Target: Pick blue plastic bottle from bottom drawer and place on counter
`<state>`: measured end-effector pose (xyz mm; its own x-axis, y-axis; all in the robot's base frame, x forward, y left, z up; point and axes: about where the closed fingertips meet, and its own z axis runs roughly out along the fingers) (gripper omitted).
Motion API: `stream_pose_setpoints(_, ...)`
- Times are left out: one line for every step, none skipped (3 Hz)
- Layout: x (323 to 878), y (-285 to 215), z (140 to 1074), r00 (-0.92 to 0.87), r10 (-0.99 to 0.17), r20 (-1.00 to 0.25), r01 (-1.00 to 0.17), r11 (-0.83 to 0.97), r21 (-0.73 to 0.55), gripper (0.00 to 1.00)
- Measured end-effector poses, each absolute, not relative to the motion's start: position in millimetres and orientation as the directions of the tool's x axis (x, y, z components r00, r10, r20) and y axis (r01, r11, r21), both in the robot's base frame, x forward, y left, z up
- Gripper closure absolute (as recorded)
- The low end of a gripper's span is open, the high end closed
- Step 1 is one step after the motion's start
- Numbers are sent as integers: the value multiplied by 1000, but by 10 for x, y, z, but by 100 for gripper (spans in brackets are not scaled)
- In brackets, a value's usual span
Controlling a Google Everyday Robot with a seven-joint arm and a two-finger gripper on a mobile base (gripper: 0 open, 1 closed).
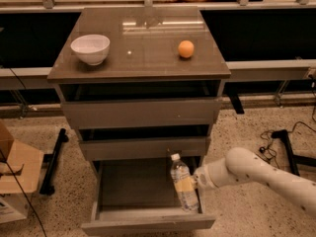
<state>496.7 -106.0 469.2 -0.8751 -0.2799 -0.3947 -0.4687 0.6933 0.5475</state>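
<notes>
The blue plastic bottle (182,182), clear with a white cap and pale label, stands nearly upright at the right side of the open bottom drawer (143,220), lifted partly above its interior. My gripper (193,181) comes in from the right on the white arm and is shut on the bottle at its label. The counter (140,46) is the glossy brown top of the cabinet, well above the gripper.
A white bowl (90,48) sits at the counter's left and an orange (186,49) at its right. The two upper drawers (140,113) stand slightly open. A cardboard box (15,174) lies on the floor at left; cables and a stand are at right.
</notes>
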Motion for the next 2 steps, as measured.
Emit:
stream_pose_setpoints(4760,-1156,5533,-751,-321,-577,-603,690,400,100)
stream_pose_setpoints(4851,-1365,6420,-597,-340,-727,-675,702,226,100)
